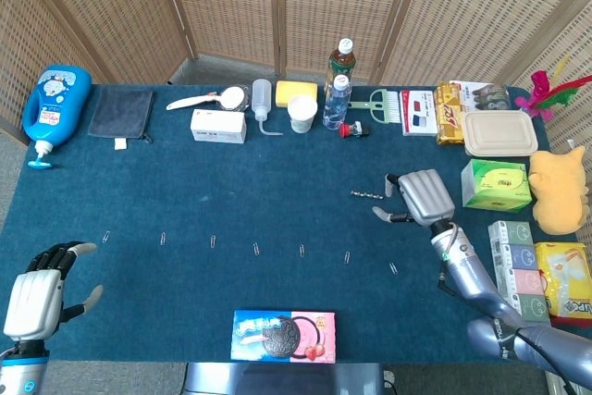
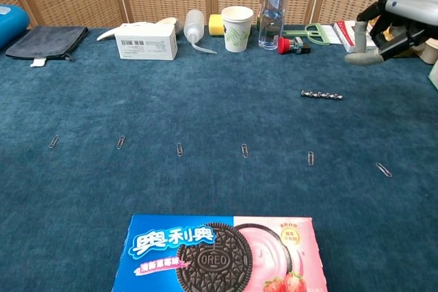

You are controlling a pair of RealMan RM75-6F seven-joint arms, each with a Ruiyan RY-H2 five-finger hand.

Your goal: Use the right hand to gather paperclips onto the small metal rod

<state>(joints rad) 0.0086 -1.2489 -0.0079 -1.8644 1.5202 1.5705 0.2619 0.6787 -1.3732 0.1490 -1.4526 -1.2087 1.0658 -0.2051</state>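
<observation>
Blue carpet-like cloth covers the surface (image 1: 185,182), and both robot hands are above it. The right hand (image 1: 421,199) hovers above the cloth with its fingers spread and slightly curled, holding nothing. In the chest view the same hand (image 2: 397,22) appears at the far right, palm down, clear of the cloth.

The small metal rod (image 1: 366,195) lies flat on the cloth just to the left of the right hand's fingertips, not touching them. The chest view shows the rod (image 2: 321,94) as a short ridged bar lying crosswise, below and to the left of the hand.

A row of paperclips runs across the cloth nearer the robot than the rod. The closest paperclip (image 1: 393,268) lies below the right hand, near its wrist. The others stretch away to the left, each apart from the next, ending with the farthest paperclip (image 1: 105,237) close to the left hand.

The left hand (image 1: 42,293) hovers at the near left corner, fingers apart and empty.

Beyond the right hand, along the far edge, stand a water bottle (image 1: 336,102) and a paper cup (image 1: 302,114). A cookie box (image 1: 283,335) lies at the near edge, to the left of the right arm.
</observation>
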